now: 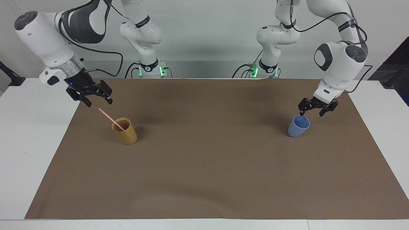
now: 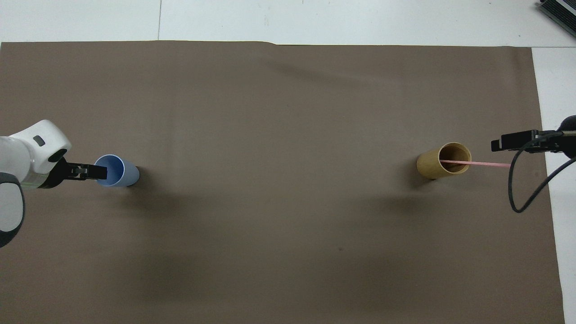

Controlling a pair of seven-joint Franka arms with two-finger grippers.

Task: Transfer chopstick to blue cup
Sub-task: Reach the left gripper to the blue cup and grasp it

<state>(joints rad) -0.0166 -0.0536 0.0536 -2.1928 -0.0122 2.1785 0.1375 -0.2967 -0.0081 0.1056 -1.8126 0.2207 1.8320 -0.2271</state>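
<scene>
A thin pink chopstick point(image 1: 108, 117) point(image 2: 488, 164) leans in the tan bamboo-coloured cup point(image 1: 125, 131) point(image 2: 443, 160), its upper end pointing toward the right arm's end of the table. My right gripper point(image 1: 99, 103) point(image 2: 496, 145) hangs open just above that upper end, not touching it. The light blue cup point(image 1: 298, 126) point(image 2: 116, 170) stands upright toward the left arm's end. My left gripper point(image 1: 311, 114) point(image 2: 100, 172) is open and low over the cup's rim, with nothing between its fingers.
Both cups stand on a brown mat point(image 1: 204, 166) that covers most of the white table point(image 1: 28, 134). A black cable point(image 2: 517, 198) loops down from the right arm over the mat's edge.
</scene>
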